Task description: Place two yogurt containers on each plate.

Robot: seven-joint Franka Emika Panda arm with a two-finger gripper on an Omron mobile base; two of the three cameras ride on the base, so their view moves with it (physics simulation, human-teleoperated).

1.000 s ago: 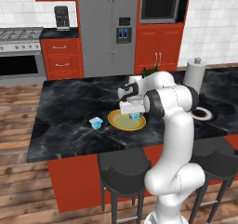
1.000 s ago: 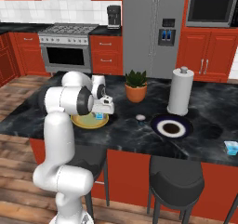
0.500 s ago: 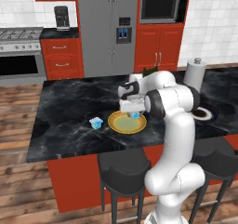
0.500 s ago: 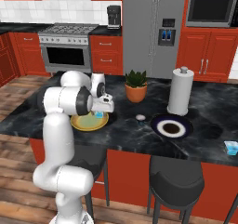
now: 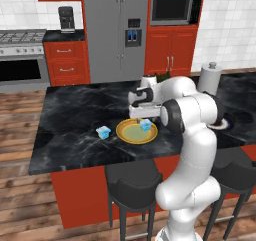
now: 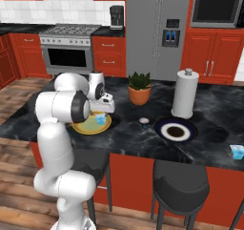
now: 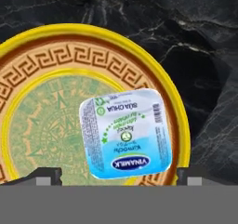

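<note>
A yellow-orange plate with a pale green centre lies on the black counter. One light-blue yogurt cup rests on its right side, lid up. My gripper hovers just above that cup, open, its fingertips spread wider than the cup. A second yogurt cup sits on the counter left of the plate. The navy-rimmed plate with a dark brown centre inside a white ring lies further right. A third yogurt cup stands near the counter's right end.
A terracotta plant pot and a paper towel roll stand behind the plates. A small white object lies between the two plates. Black stools sit under the counter's front edge.
The hand has lifted slightly above the yellow plate. The yogurt cup stays on the plate, free of the fingers.
</note>
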